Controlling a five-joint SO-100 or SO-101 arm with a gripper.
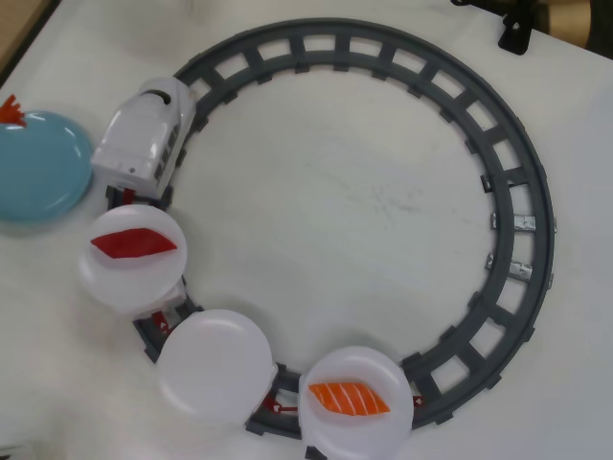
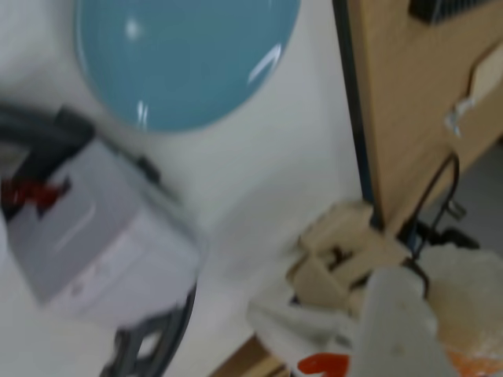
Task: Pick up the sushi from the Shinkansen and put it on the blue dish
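In the wrist view my gripper (image 2: 416,334) enters from the bottom right, shut on the sushi (image 2: 471,357). The sushi's white and orange body lies against a white finger (image 2: 397,318), and its red tail (image 2: 322,364) pokes out at the lower edge. The blue dish (image 2: 185,59) lies ahead at the top, with nothing on it. Seen from overhead, only the red-orange forked tail (image 1: 10,107) shows at the left edge, just over the blue dish (image 1: 38,168); the gripper itself is outside that view. The white Shinkansen (image 1: 144,139) stands on the track beside the dish.
A grey ring track (image 1: 522,192) fills the table. Behind the train ride three white plates: one with a dark red piece (image 1: 134,244), one bare (image 1: 215,364), one with a salmon piece (image 1: 350,398). A wooden edge (image 2: 409,102) runs beside the dish.
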